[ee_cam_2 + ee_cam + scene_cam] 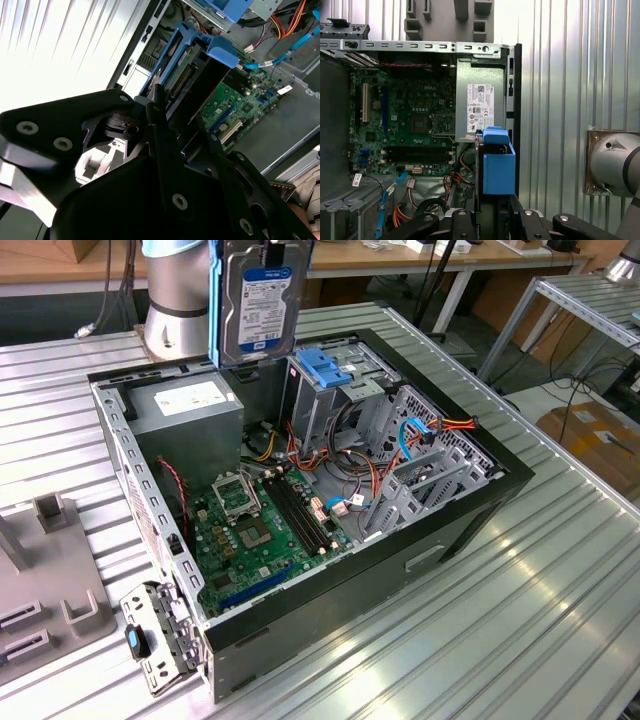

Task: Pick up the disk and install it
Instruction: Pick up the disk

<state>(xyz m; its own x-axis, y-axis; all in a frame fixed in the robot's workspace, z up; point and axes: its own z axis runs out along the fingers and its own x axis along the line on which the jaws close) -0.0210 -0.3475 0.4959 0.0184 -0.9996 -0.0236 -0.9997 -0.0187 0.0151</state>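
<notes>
Gripper (pixel 492 220) pinches disk (pixel 258 300) by its edges; it hangs upright at 12 o'clock over case (pixel 470 510). Bay (pixel 325 375) at its 5 o'clock. Risk: a tilted descent snags the rails on bay lip or cables (pixel 345 485).

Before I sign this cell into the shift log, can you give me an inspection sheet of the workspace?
Surface: ribbed metal table, with an open computer case lying on it.
Job's things: the disk is upright above the case, not yet in a bay.
Clutter: grey fixture at the exterior view's left.
Grippers: the hand is shut on the disk.
Cables: orange, blue and red leads inside the case.
Surroundings: benches, cardboard box on the floor.
</notes>
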